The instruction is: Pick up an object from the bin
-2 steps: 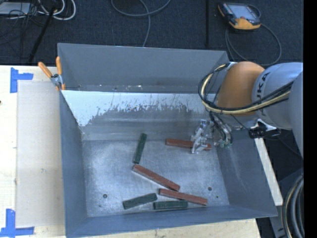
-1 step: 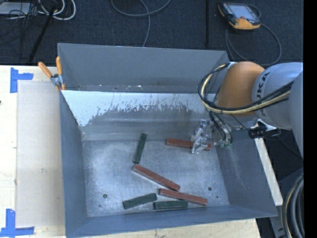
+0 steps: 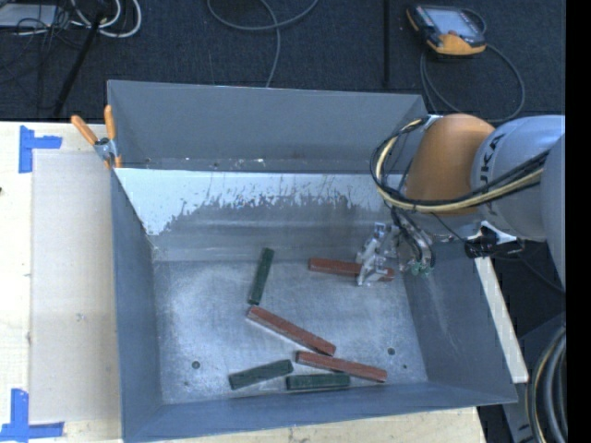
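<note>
Grey bin holds three reddish-brown bars and, it seems, three dark-green bars.

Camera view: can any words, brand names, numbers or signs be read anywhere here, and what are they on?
"KU": dark letters on the arm's grey shell; the letters after these are too blurred to read.
Handheld device on the floor beyond the bin: its screen is too small to read.
Sticks in the bin: no markings can be made out.
</note>
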Motion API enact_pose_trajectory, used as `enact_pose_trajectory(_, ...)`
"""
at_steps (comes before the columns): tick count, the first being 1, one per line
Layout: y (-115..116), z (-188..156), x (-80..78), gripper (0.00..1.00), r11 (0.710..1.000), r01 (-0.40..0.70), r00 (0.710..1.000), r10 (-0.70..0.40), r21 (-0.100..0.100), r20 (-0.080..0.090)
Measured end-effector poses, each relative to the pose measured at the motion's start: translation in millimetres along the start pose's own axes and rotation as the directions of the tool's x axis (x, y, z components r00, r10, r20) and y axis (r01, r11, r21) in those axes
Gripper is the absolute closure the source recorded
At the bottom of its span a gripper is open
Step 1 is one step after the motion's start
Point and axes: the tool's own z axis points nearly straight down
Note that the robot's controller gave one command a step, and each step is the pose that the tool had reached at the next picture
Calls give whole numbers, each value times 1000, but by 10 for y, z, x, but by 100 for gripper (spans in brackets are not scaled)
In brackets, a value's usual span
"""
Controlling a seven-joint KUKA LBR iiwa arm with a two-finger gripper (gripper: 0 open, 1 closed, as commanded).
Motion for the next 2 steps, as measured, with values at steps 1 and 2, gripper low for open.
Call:
enact_pose_trajectory(1, 1, -164, 21, 100, 1000, 0, 1000, 0, -1, -10)
enact_pose_trajectory(2, 2, -305, -9, 100, 1000, 1, 1000, -1, -2, -1)
